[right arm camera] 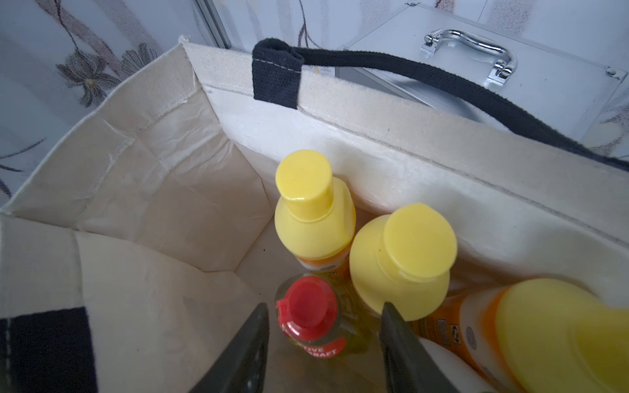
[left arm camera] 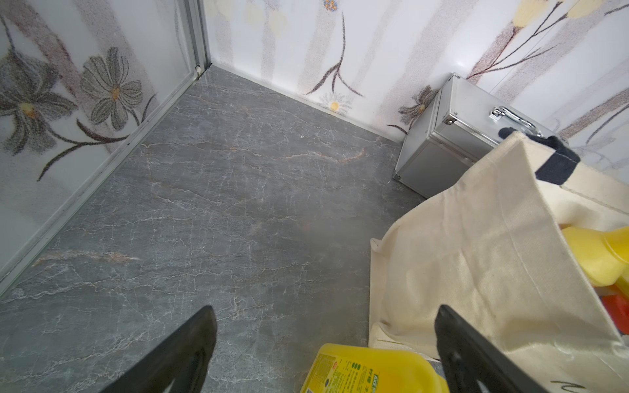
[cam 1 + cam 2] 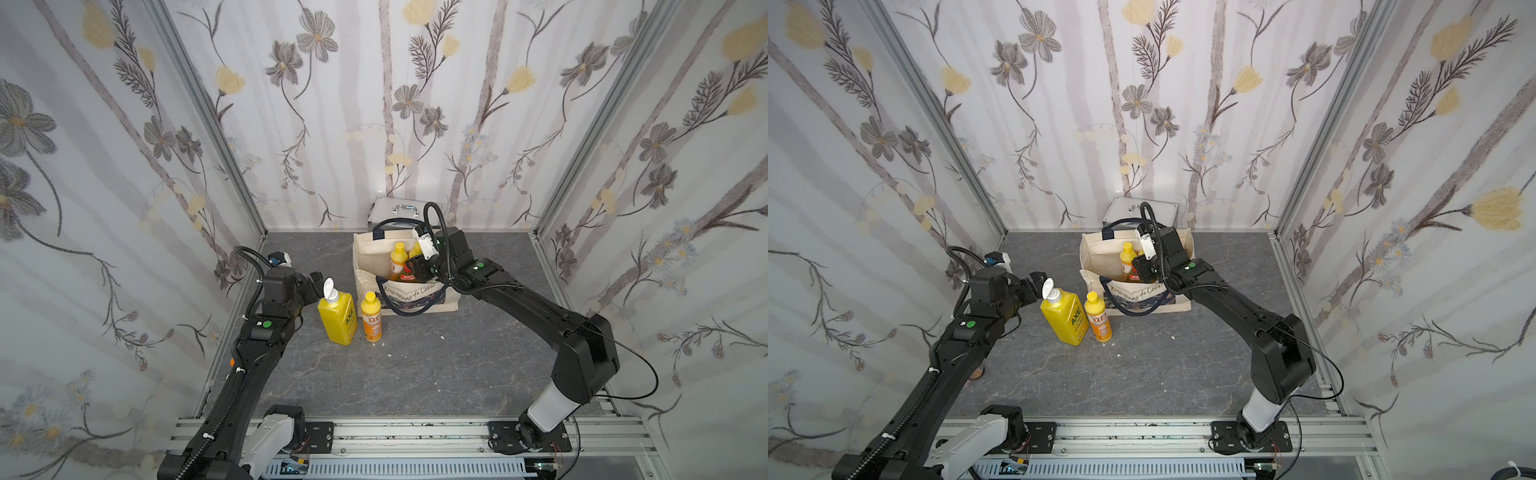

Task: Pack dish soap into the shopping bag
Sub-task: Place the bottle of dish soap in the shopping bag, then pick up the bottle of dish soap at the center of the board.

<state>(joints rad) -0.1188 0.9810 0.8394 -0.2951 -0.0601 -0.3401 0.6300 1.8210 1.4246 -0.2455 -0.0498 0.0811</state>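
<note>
Release step, judged: right gripper (image 1: 325, 306), lower centre, jaws parted around red-capped bottle (image 1: 304, 308) inside shopping bag (image 1: 153, 190); left gripper (image 2: 323, 308) spread wide, empty; next: lift clear, fetch pump bottle (image 3: 337, 318).

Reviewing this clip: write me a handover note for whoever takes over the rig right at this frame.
Left gripper: open, empty, next to the big yellow pump bottle.
Right gripper: open over the shopping bag, jaws either side of the red-capped bottle, seemingly clear of it.
Done: three yellow-capped orange bottles and the red-capped bottle are in the bag.
On the table: the pump bottle and one slim orange bottle, upright, side by side near the bag.
Left: pack those two.
</note>
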